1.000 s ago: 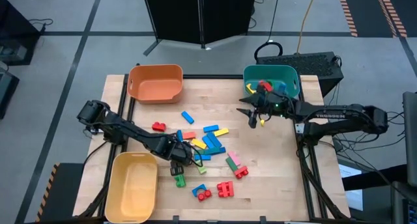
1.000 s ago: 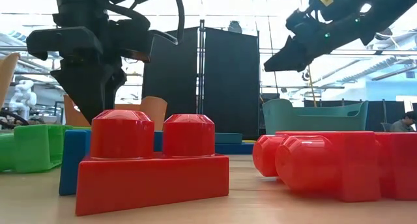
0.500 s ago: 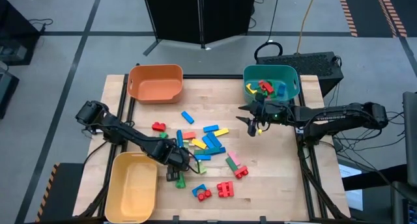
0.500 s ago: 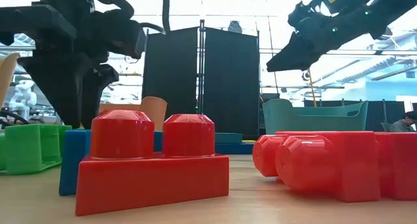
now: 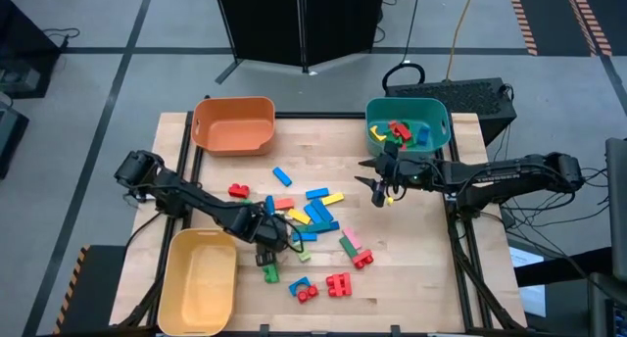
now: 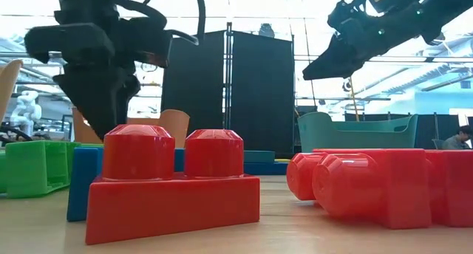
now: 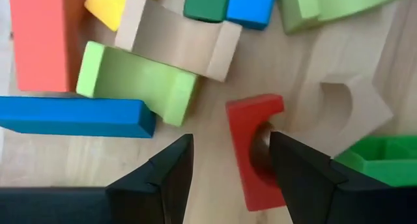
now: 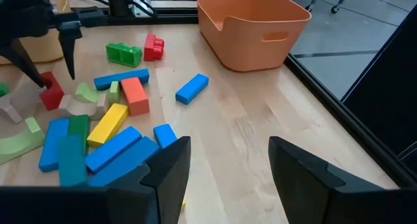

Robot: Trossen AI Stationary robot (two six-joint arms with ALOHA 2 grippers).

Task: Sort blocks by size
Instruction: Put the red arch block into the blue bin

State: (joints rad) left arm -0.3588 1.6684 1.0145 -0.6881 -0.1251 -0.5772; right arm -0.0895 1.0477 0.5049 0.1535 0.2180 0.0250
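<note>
The bench (image 5: 421,259) carries three bins. The teal bin (image 5: 439,115) already contains several blocks; the orange bin (image 5: 233,126) and the yellow bin (image 5: 198,283) show none. Most of the blocks (image 5: 309,219) lie unsorted in a loose cluster at mid-bench.

Step in hand, as judged: pick-up of one block from the cluster by the left arm. The left arm reaches low across the bench from its base. Its end effector (image 7: 231,162) is released, fingers apart, pointing down at the near edge of the cluster. A small red arch (image 7: 255,149) lies flat on the bench between the fingers; one finger stands just beside it. Nothing is grasped.

Next move, as judged: lower until the fingers straddle the arch, clench, then lift clear of the neighbouring pale arch (image 7: 342,107) and green block (image 7: 381,159).

The right arm extends toward mid-bench from the teal bin side. Its end effector (image 5: 380,188) is raised above the bench, released and empty.
</note>
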